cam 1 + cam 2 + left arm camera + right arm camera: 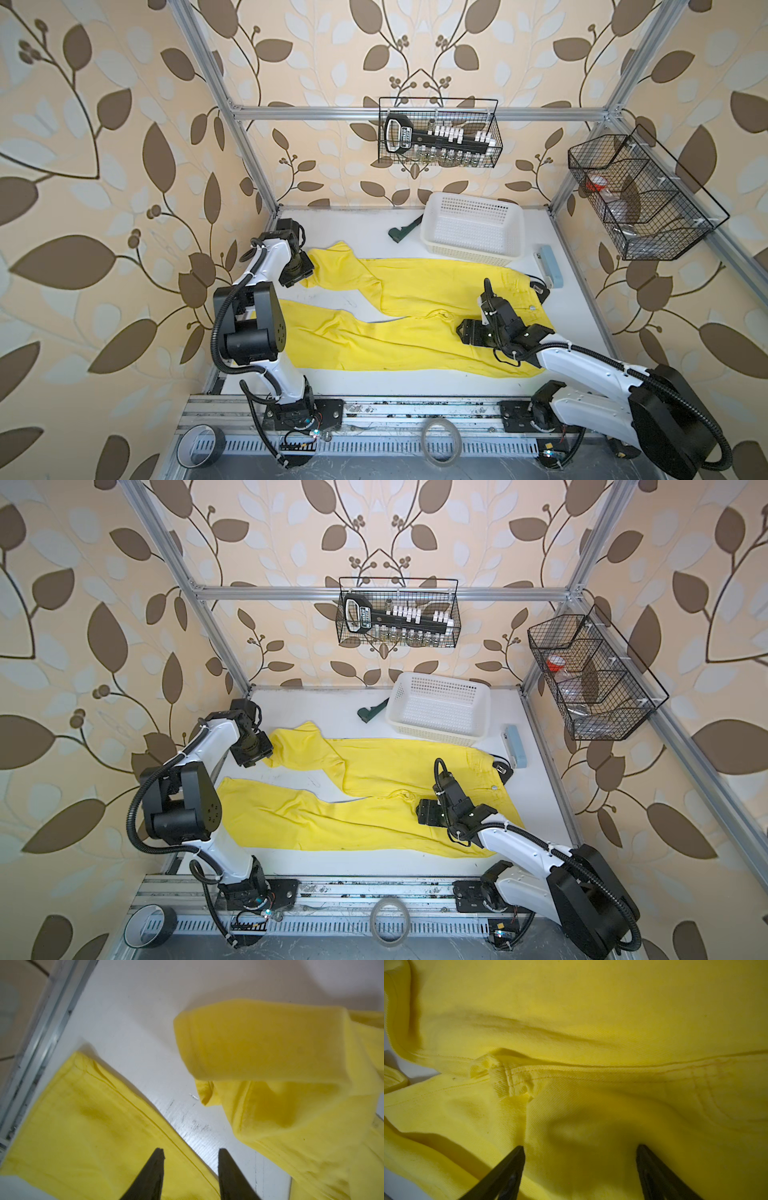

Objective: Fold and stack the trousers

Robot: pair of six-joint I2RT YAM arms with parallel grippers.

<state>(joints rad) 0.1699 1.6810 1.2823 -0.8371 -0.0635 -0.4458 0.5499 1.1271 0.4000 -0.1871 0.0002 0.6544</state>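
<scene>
left end effector (191, 1150) apart | right end effector (580, 1147) apart | trousers (415, 286) soft twill (yellow), creased

Both top views are bright and evenly lit from overhead. Shadows on the table (374, 386) are short and soft, and detail in the wallpaper (83, 208) softens toward the picture edges. In the left wrist view, the trousers (270, 1043) ahead of the left gripper (191, 1150) are blurred, and the table far beyond it is washed out. In the right wrist view, the light is dimmer. A soft shadow lies between and just ahead of the right gripper (580, 1146), and the weave beyond is sharp.
</scene>
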